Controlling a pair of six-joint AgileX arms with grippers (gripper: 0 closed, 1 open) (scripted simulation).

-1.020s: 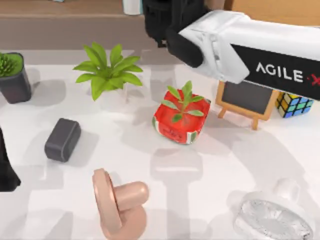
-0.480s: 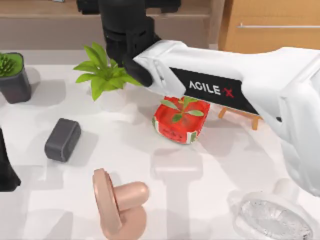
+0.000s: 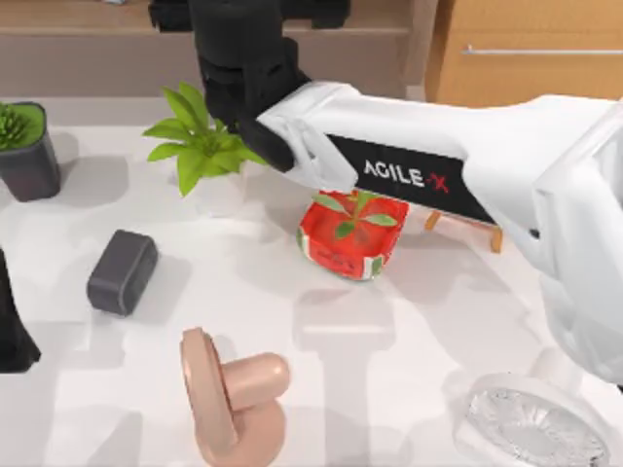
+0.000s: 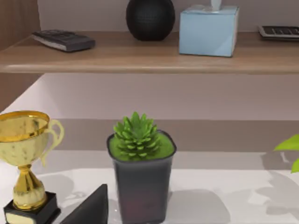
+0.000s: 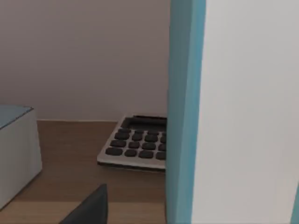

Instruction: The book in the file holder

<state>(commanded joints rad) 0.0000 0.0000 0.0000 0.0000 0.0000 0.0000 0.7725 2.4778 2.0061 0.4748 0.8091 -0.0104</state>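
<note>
We see the book [image 5: 186,112] with a smooth matt teal cover and plain white paper edges. The shelf [image 4: 140,56] looks like light wood, satin, with fine grain. The trophy [image 4: 25,140] is glossy gold metal on a black base — the table [image 3: 419,321] smooth, white, faintly shiny. Our right arm [image 3: 438,170] has a white plastic shell — the fan [image 3: 531,428] looks like clear plastic

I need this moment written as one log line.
right arm: reaching across table toward back shelf | book: teal cover close before right wrist camera, standing upright | left arm: parked at left edge
</note>
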